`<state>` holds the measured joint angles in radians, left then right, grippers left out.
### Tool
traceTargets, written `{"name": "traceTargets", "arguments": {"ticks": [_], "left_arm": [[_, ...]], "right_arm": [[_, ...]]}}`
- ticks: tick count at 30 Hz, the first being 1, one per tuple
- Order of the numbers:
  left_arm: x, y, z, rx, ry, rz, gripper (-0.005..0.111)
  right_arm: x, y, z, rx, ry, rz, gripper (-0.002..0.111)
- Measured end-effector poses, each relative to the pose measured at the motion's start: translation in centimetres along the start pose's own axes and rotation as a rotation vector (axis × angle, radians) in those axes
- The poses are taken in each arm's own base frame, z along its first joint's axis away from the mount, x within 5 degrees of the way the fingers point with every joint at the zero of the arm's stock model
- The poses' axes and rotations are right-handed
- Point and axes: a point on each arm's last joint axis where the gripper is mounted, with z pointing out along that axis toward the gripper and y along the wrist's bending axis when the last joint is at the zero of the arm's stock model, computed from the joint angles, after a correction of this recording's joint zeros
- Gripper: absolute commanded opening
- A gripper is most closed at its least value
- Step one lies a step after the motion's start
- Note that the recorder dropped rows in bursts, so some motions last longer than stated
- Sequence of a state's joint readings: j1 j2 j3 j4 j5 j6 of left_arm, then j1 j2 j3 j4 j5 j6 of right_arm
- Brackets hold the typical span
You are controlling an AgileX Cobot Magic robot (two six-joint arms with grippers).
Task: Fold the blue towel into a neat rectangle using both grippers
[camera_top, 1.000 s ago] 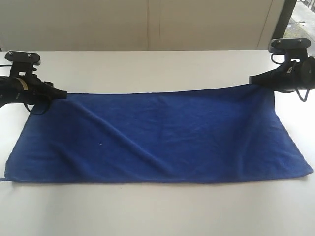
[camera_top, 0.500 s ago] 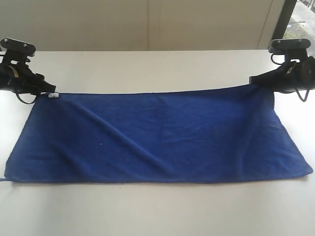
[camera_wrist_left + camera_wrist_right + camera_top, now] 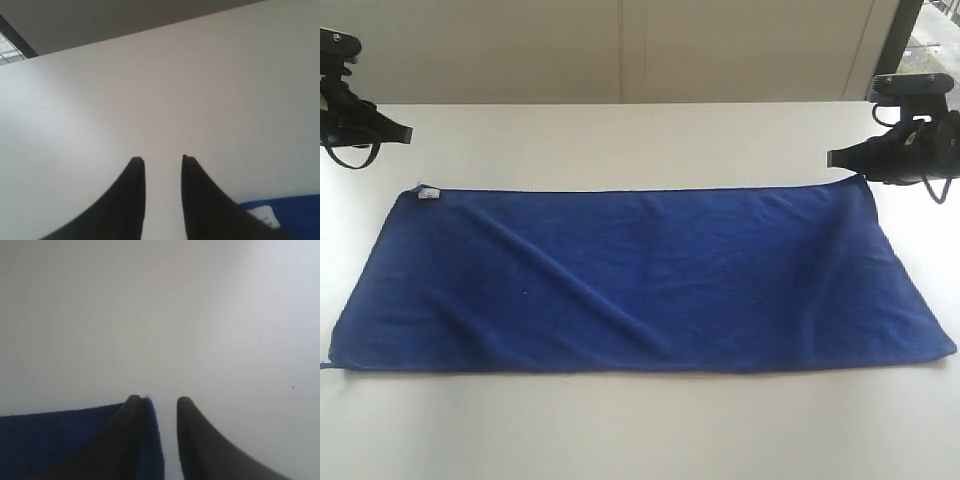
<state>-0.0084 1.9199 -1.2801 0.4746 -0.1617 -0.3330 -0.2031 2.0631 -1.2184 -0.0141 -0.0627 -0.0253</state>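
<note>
Only the left arm has drawn back: left gripper (image 3: 405, 131) parted and empty, right gripper (image 3: 832, 157) parted, having released the blue towel (image 3: 640, 280) corner beside it, so this fold looks laid.

Upper left edge of the exterior view: left gripper (image 3: 408, 131), matte black, tapering to a narrow point, under a flat black bracket (image 3: 338, 42), with a thin black cable (image 3: 348, 160) looping below. Upper right: right gripper (image 3: 832, 157), same black tapered shape, bracket and cable. Up close in the wrist views, smooth black curved fingers (image 3: 127, 200) narrowing to blunt tips.
</note>
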Motion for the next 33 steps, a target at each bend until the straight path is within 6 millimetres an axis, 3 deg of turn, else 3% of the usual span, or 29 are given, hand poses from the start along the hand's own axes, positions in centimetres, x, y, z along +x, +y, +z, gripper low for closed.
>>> {"name": "traceTargets", "arguments": {"ticks": [2, 3, 7, 10, 14, 19, 23, 33], "left_arm": [[0.3, -0.8, -0.1, 0.004, 0.06, 0.0, 0.001], [0.5, -1.4, -0.2, 0.008, 0.096, 0.007, 0.0], [0.6, -4.7, -0.5, 0.053, 0.167, 0.059, 0.0], [0.9, -6.9, -0.9, 0.078, 0.227, 0.101, 0.0], [1.5, -7.7, -1.3, 0.075, 0.305, 0.123, 0.0], [4.0, -8.1, 0.1, 0.067, 0.443, 0.117, 0.0], [5.2, -8.3, 0.9, 0.067, 0.494, 0.119, 0.0], [5.2, -8.3, 1.1, 0.068, 0.493, 0.118, 0.0]], "right_arm": [[-0.5, 0.0, -0.4, 0.001, -0.017, 0.0, 0.047], [-1.0, 0.0, -0.8, 0.001, -0.029, 0.0, 0.047], [-2.7, -0.1, -3.5, 0.002, -0.011, 0.0, 0.024], [-2.5, 0.0, -5.0, -0.003, 0.102, -0.003, 0.0], [-0.3, 0.9, -4.3, -0.021, 0.292, -0.017, 0.0], [2.9, 1.4, -2.8, -0.032, 0.501, -0.027, 0.0], [3.3, 1.4, -2.8, -0.033, 0.537, -0.026, 0.0], [3.8, 0.7, -3.1, 0.034, 0.602, -0.076, 0.0]]}}
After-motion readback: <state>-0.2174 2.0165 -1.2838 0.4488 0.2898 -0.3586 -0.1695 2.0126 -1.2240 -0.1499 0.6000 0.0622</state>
